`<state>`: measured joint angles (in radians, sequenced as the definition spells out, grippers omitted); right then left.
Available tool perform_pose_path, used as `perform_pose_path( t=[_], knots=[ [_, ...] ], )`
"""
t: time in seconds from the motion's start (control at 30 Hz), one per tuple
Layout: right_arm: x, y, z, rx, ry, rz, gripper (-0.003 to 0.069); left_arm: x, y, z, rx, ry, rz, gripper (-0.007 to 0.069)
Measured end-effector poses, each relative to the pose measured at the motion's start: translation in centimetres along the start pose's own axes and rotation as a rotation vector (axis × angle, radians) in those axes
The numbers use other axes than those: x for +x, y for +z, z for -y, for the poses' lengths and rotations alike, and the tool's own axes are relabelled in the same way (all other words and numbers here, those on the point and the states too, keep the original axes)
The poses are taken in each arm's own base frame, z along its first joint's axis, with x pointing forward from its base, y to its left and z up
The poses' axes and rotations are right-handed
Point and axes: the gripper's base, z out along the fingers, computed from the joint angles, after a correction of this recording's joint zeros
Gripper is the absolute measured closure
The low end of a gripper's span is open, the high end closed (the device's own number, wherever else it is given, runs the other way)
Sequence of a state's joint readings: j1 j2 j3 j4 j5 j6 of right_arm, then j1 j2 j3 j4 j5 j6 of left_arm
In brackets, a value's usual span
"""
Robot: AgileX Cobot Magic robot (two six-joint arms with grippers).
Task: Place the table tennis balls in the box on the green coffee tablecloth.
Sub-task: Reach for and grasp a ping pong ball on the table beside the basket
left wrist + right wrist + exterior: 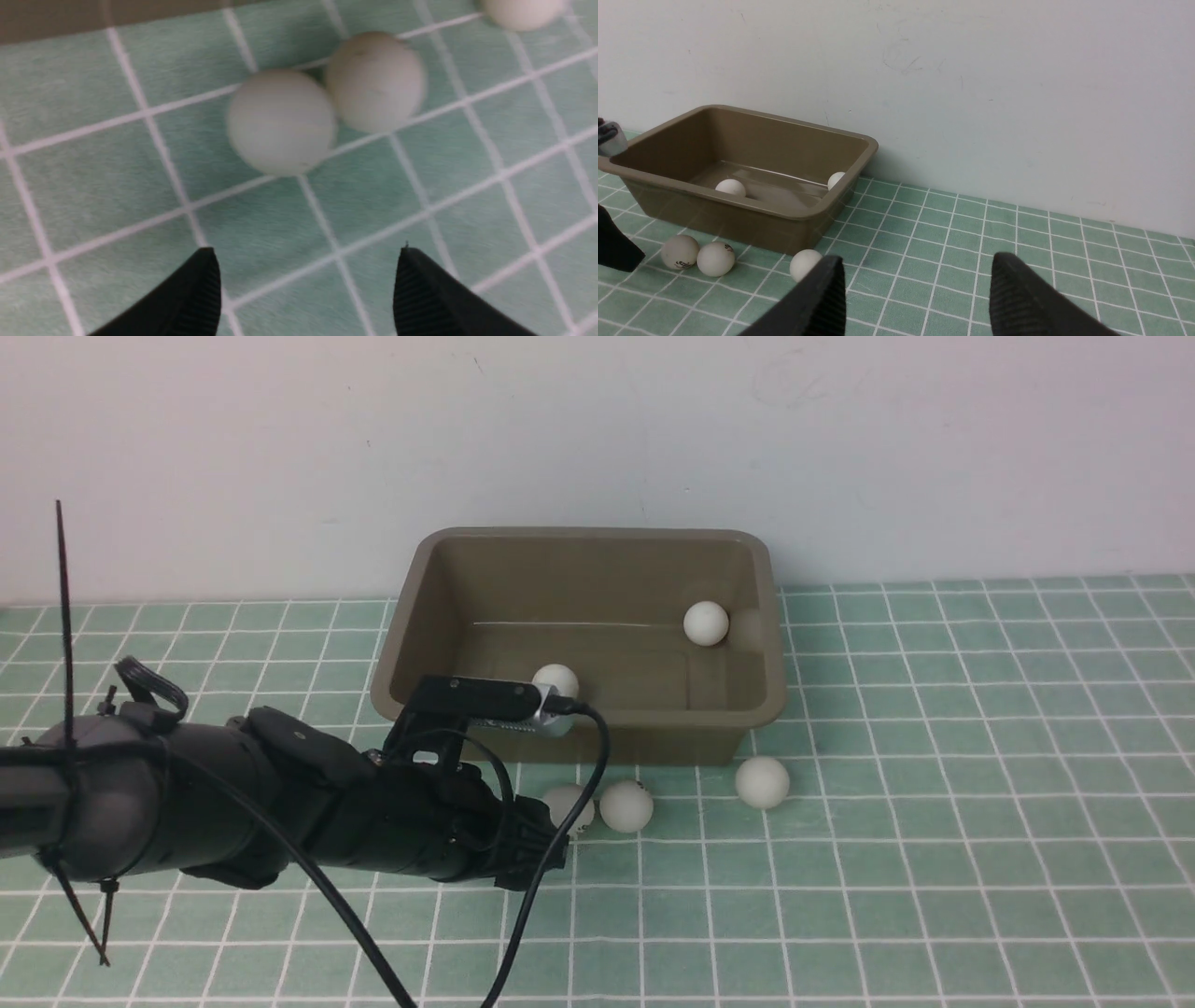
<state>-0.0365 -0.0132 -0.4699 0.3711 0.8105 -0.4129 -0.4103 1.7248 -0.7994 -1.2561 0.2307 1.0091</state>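
Note:
The olive-brown box [401, 644] stands on the green coffee tablecloth [934, 849] against the wall. Two table tennis balls lie inside it, one at the right [706, 623] and one near the front wall [557, 680]. Three more rest on the cloth in front of the box: two touching [567, 803] [625, 805] and one apart [762, 781]. My left gripper [306, 254] hangs open just short of the touching pair [281, 122] [376, 81], with nothing between its fingers. My right gripper [915, 266] is open and empty, off to the right of the box [859, 161].
A white wall rises directly behind the box. The left arm [280, 803] and its cable [579, 784] lie low over the cloth at the front left. The right arm is outside the front view.

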Motion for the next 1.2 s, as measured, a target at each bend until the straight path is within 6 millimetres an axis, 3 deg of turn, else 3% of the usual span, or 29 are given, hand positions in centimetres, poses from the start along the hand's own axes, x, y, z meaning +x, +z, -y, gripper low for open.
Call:
perform_pose_path(
  t=[0.57, 1.03, 1.2],
  knots=[
    [0.0, 0.0, 0.0, 0.004, -0.003, 0.003, 0.027, -2.7, 0.1, 0.6, 0.021, 0.201, 0.147, 0.0176],
    [0.0, 0.0, 0.1, 0.008, -0.008, 0.001, 0.027, -1.9, 3.6, -0.3, 0.014, 0.212, 0.063, 0.0176],
    [0.0, 0.0, 0.1, 0.008, -0.008, 0.001, 0.027, -2.5, 4.7, -0.3, 0.022, 0.216, 0.064, 0.0176]
  ],
)
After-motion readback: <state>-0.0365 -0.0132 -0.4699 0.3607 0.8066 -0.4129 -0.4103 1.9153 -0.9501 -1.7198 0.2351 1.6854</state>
